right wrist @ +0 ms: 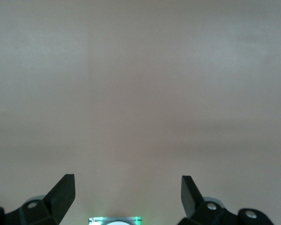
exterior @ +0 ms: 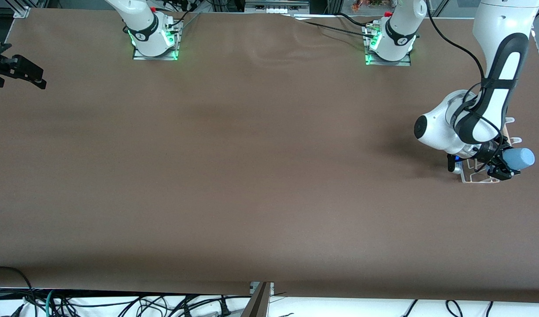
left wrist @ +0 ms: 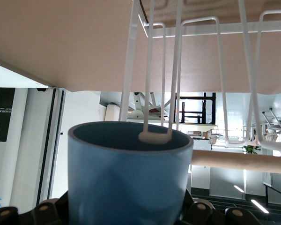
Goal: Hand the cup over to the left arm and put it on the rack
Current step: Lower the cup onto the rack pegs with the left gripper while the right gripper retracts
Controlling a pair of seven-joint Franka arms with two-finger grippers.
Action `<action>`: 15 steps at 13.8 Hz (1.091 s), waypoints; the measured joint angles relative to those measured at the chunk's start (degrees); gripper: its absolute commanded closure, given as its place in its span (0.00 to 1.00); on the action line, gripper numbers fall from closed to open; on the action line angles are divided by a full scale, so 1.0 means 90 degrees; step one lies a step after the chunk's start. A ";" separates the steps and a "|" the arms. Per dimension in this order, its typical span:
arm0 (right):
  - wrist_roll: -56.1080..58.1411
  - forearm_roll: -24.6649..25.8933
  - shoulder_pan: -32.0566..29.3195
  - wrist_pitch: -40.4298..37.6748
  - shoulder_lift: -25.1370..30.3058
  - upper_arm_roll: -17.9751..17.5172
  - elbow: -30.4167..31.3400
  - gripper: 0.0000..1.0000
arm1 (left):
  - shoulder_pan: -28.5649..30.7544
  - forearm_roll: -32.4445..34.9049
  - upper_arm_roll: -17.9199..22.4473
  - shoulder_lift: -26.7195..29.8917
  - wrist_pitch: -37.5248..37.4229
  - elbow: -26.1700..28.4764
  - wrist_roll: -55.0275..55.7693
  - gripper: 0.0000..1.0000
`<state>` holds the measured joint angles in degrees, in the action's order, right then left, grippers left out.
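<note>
- Two grippers are mine, and only my left gripper (exterior: 502,169) is working: it is clenching the light-blue cup (exterior: 518,158) around its lower body, holding it upside down over the white wire rack (exterior: 477,177) at the left arm's end of the table.
- In the left wrist view the cup's (left wrist: 131,178) open mouth is facing the rack's upright loops (left wrist: 163,70), and one white-tipped loop is sitting right at the rim, perhaps just inside it; I cannot tell for sure whether it is touching.
- The wooden dowel rail (left wrist: 239,161) is running just beside the cup's rim.
- My right gripper (exterior: 20,70) is waiting over the brown table (exterior: 252,176) at the right arm's end, its fingers (right wrist: 63,192) spread wide and holding nothing.
- I am judging the cup to be light, smooth, thin plastic: slippery and easy to squash, so I am gripping across the tapered wall near the base, leaving the mouth free for the loop.
</note>
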<state>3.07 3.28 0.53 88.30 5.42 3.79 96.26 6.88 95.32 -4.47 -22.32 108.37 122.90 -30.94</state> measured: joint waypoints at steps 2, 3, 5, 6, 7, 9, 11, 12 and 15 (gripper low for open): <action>-0.0005 -0.0379 -0.0034 0.0091 -0.0046 0.0002 0.0036 0.00 | 0.0000 0.0000 0.0000 -0.0036 0.0000 0.0024 0.0123 1.00; -0.0027 -0.0437 -0.0034 0.0146 -0.0060 -0.0005 0.0039 0.00 | 0.0000 0.0001 0.0000 -0.0063 0.0000 0.0024 0.0161 1.00; -0.0281 -0.0504 -0.0034 0.0219 -0.0085 -0.0014 0.0040 0.00 | 0.0000 0.0001 0.0000 -0.0122 0.0000 0.0024 0.0228 1.00; -0.0389 -0.0507 -0.0034 0.0237 -0.0097 -0.0017 0.0040 0.00 | 0.0000 0.0018 0.0000 -0.0161 0.0000 0.0024 0.0293 1.00; -0.0437 -0.0507 -0.0034 0.0253 -0.0107 -0.0023 0.0040 0.00 | 0.0000 0.0079 0.0000 -0.0202 0.0000 0.0024 0.0346 1.00; -0.0475 -0.0507 -0.0025 0.0274 -0.0109 -0.0047 0.0039 0.00 | 0.0000 0.0181 0.0000 -0.0272 0.0001 0.0010 0.0414 0.80; -0.0491 -0.0507 -0.0013 0.0275 -0.0110 -0.0085 0.0038 0.00 | 0.0000 0.0183 0.0000 -0.0345 0.0004 -0.0056 0.0451 0.00; -0.0499 -0.0507 -0.0009 0.0275 -0.0110 -0.0095 0.0038 0.00 | 0.0000 0.0184 -0.0002 -0.0356 0.0007 -0.0097 0.0462 0.00; -0.0506 -0.0507 -0.0006 0.0275 -0.0110 -0.0097 0.0038 0.00 | 0.0000 0.0184 -0.0004 -0.0355 0.0007 -0.0237 0.0471 0.00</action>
<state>-1.48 -1.28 0.48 90.77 4.43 2.92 96.60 6.88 96.98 -4.50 -25.52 108.43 120.76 -26.70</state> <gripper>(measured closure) 0.000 0.004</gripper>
